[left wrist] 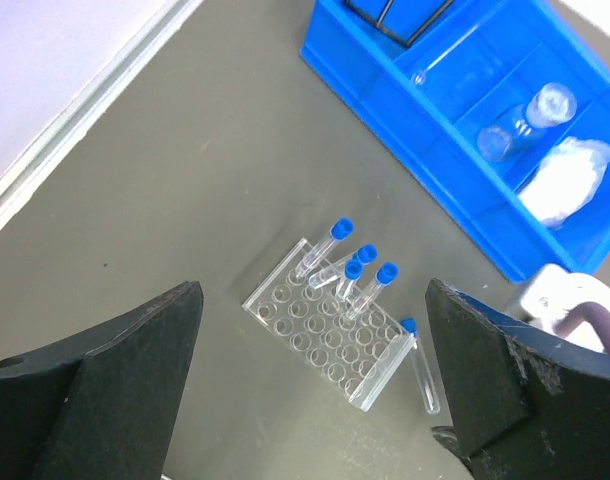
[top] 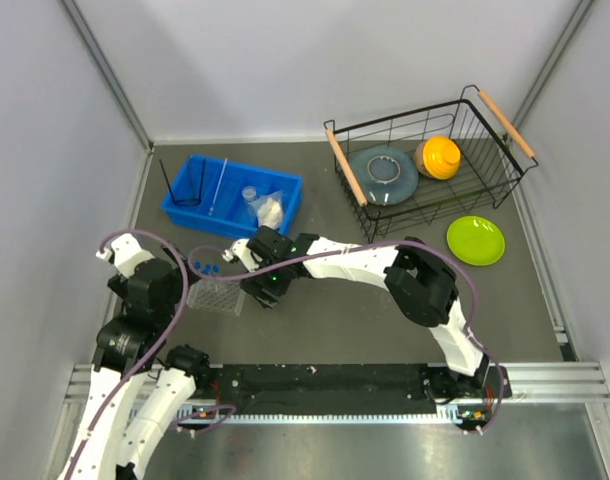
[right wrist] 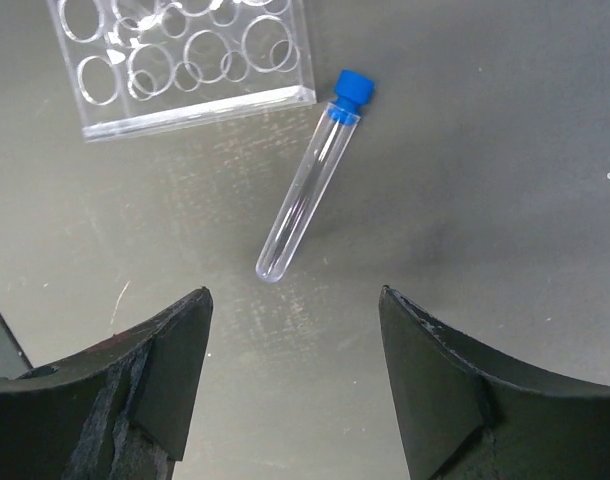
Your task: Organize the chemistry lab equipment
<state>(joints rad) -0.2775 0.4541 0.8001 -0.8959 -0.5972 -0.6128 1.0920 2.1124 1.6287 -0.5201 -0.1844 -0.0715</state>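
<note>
A clear plastic tube rack (left wrist: 325, 325) sits on the grey table and holds several blue-capped test tubes (left wrist: 370, 285) at its far end. One more blue-capped tube (right wrist: 310, 180) lies flat on the table beside the rack (right wrist: 185, 60). My right gripper (right wrist: 295, 295) is open and empty, its fingertips just short of that tube's round end. My left gripper (left wrist: 313, 300) is open and empty, high above the rack. The black wire ring stand (top: 180, 185), glass rod (top: 218, 185), clear cup (top: 250, 195) and white packet (top: 270, 212) lie in a blue bin (top: 232, 225).
A black wire basket (top: 485, 190) at the back right holds a grey dish (top: 383, 172) and an orange dish (top: 440, 157). A green plate (top: 475, 240) lies in front of it. Grey walls close the left and right sides.
</note>
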